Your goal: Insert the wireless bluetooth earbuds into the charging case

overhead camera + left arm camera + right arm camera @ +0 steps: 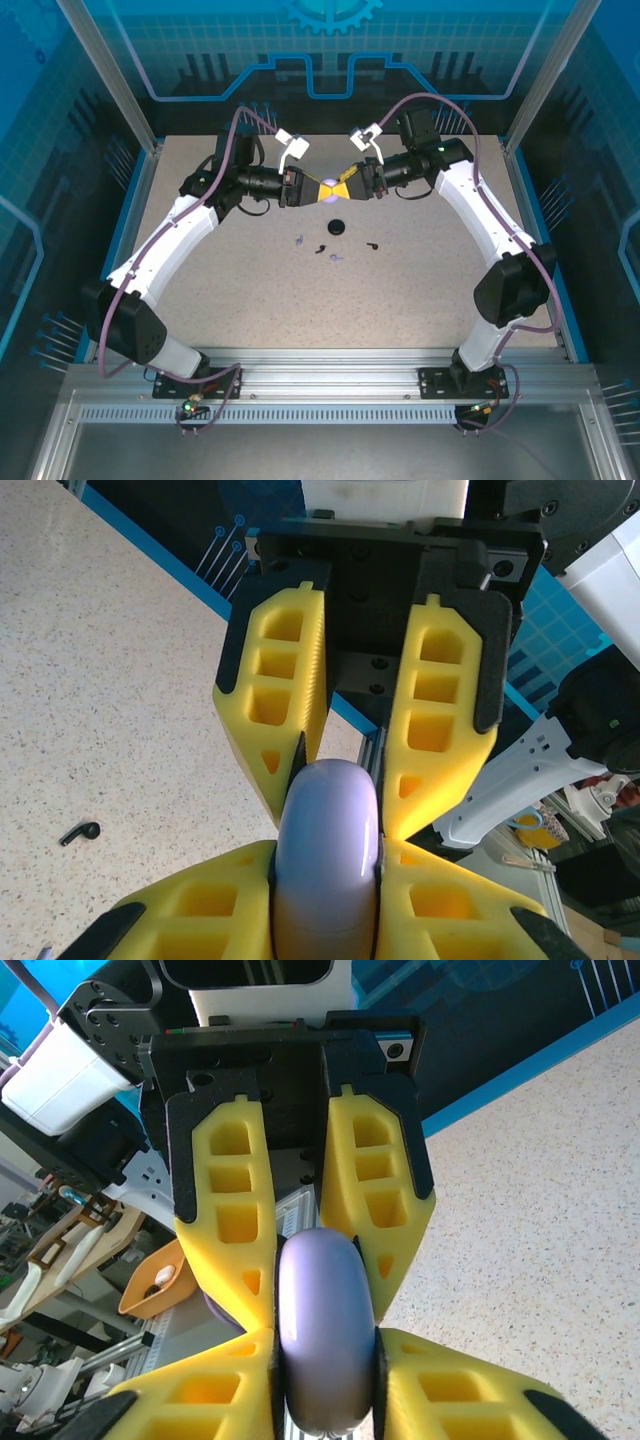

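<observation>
A smooth lavender rounded object (330, 187) hangs above the table's far middle, pinched from both sides. My left gripper (327, 905) is shut on its near end. My right gripper (325, 1380) comes from the opposite side, and its yellow fingers (440, 1380) press on the same object (322, 1330). The charging case (337, 227), a small round black puck, lies on the table just below them. One black earbud (372, 243) lies to its right and another (322, 250) to its lower left. An earbud (80, 832) also lies on the speckled surface in the left wrist view.
Two tiny purple bits (299, 240) (337, 258) lie near the earbuds. Blue walls and aluminium posts (110, 70) enclose the table. Both arm bases are bolted to the rail (330, 375) along the near edge.
</observation>
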